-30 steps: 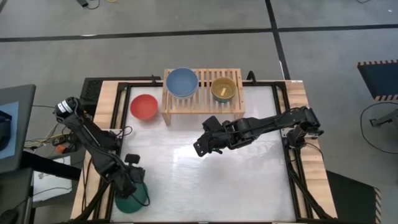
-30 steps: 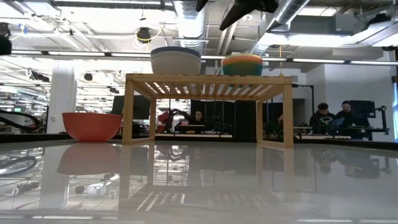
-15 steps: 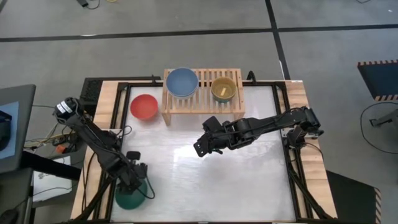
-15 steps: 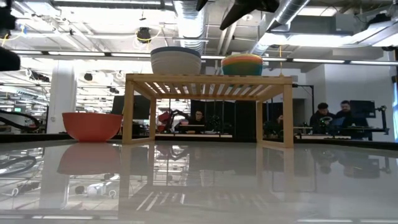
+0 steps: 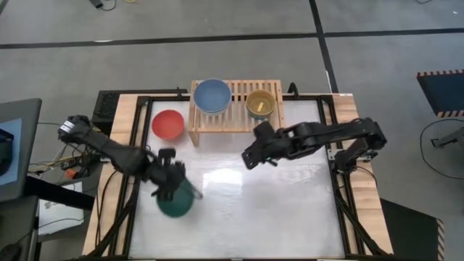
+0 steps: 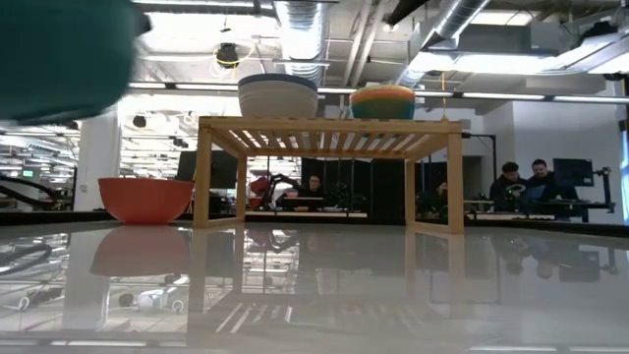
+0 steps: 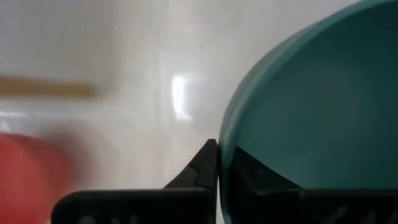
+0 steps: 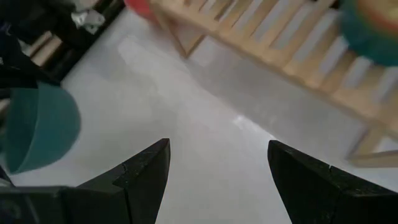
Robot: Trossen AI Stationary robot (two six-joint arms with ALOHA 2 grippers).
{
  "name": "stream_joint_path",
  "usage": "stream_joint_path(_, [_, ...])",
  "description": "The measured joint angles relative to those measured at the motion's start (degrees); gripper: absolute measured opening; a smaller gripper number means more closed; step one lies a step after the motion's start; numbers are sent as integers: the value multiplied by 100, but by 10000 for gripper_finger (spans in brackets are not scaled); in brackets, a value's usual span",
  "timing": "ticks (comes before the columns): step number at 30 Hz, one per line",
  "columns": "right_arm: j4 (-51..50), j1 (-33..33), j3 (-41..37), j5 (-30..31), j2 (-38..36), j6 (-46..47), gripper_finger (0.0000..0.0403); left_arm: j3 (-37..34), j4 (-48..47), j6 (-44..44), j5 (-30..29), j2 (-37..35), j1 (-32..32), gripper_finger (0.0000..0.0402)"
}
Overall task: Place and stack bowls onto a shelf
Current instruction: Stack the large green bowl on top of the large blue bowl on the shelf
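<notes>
My left gripper (image 5: 172, 187) is shut on the dark green bowl (image 5: 176, 204), which is held above the table left of its middle. The bowl also shows at the low view's top left (image 6: 59, 44) and in the right wrist view (image 8: 40, 127). My right gripper (image 5: 250, 156) is open and empty above the table, in front of the shelf (image 5: 235, 122). On the shelf's slatted top stand a blue bowl on a cream one (image 6: 278, 95) and a stack of small bowls with a yellow one on top (image 5: 261, 104). The red bowl (image 5: 167, 124) rests on the table left of the shelf. My left gripper pinches the dark green bowl's rim (image 7: 222, 146), one finger (image 7: 202, 169) outside the wall and one finger (image 7: 255, 177) inside the bowl. The fingers come from the table's left side, slanting down. The bowl is lifted clear of the table.
The shelf stands at the table's far edge, with open slats between and beside the two stacks. The white table top (image 5: 275, 203) is bare in front of the shelf. People sit at desks in the room behind (image 6: 521, 182).
My left gripper has taken the dark green bowl from the table's near left corner, lifted it clear and carried it up and toward the table's middle. My right gripper has moved toward the table's right and far edges, closer to the shelf.
</notes>
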Motion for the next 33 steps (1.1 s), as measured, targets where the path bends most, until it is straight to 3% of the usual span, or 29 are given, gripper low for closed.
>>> stream_joint_path(5, [-81,-164,0,357,-476,-229,295,729,337,667,-1172,-133,1224,0])
stream_joint_path(13, [-255,-603,0,510,-939,-721,295,1882,1631,1930,-477,-107,3413,0])
stream_joint_path(21, [-580,-963,0,568,-1019,-1095,295,2975,2449,1732,-93,273,5315,0])
stream_joint_path(25, [-588,-1288,0,519,-1003,-1331,295,3627,2190,1447,461,1047,5877,0])
stream_joint_path(33, [-1180,-1364,0,498,-1014,-1307,295,4826,275,1794,501,2121,6252,0])
